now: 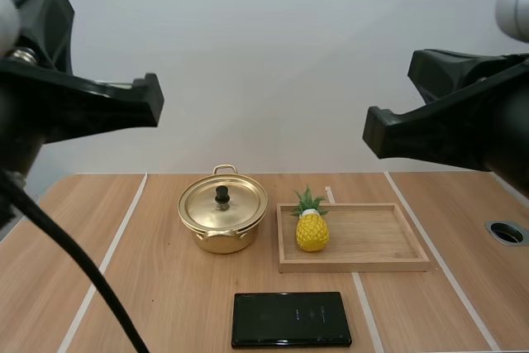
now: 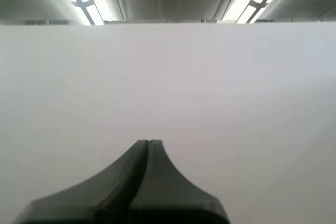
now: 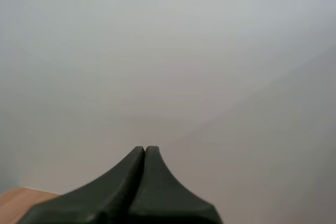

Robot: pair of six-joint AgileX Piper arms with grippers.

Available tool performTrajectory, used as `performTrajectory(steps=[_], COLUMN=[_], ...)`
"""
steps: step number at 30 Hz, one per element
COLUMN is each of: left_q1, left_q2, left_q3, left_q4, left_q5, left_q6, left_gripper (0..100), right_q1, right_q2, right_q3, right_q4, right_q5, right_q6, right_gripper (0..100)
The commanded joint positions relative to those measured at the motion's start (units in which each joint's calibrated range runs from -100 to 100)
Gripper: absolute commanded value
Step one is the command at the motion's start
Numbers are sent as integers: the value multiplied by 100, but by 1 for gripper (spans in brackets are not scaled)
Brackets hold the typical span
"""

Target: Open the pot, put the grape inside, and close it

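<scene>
Holding the left gripper (image 2: 148, 142) and the right gripper (image 3: 144, 149) raised above the near edge of the table (image 1: 165, 303), each with jaws closed flat together on nothing. Passing a black slab (image 1: 291, 318) lying flat at the near edge, about midway along it. Finding the pot (image 1: 221, 237) farther in, near the table's middle, lid (image 1: 235, 204) seated square, black knob (image 1: 221, 194) upright at its centre. Finding the tray (image 1: 380, 241) just right of the pot, apart from it, with a pineapple (image 1: 312, 229) rather than a grape standing at its left end. Judging the pot already opened and closed again, the arms drawing back. Opening it well probably having meant: spreading the left jaws first, coming straight down over the knob, pinching it centred, lifting vertically without dragging the pot, and setting the lid on bare table left of the pot, leaving the right gripper a free path from tray to pot.
</scene>
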Motion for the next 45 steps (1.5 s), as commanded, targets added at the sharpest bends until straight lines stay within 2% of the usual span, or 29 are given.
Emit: performTrajectory(steps=[1, 6, 11, 15, 23, 32, 41, 45], left_q1=[20, 20, 20, 20, -54, -54, -54, -54], left_q2=[-35, -35, -35, -35, -35, -35, -35, -35], left_q3=[476, 1374, 2044, 2133, 2133, 2862, 3814, 4084], left_q4=[34, 34, 34, 34, 34, 34, 34, 34], left_q5=[-534, -774, -273, 444, 519, 411, -1291, -1623], left_q6=[-59, 7, 669, 693, 693, 693, 693, 693], left_gripper=[0, 0, 0, 0, 0, 0, 0, 0], right_q1=[-25, -25, -25, -25, -25, -25, -25, -25], right_q2=[-39, -39, -39, -39, -39, -39, -39, -39], right_q3=[414, 1419, 2311, 2470, 2498, 3510, 4599, 4820], right_q4=[-165, -412, -374, -504, -296, -486, -564, -564], right_q5=[-720, -1403, -1451, -1433, -2101, -2420, -3891, -4134], right_q6=[-45, -45, -45, -45, -45, -45, -45, -45], right_gripper=[0, 0, 0, 0, 0, 0, 0, 0])
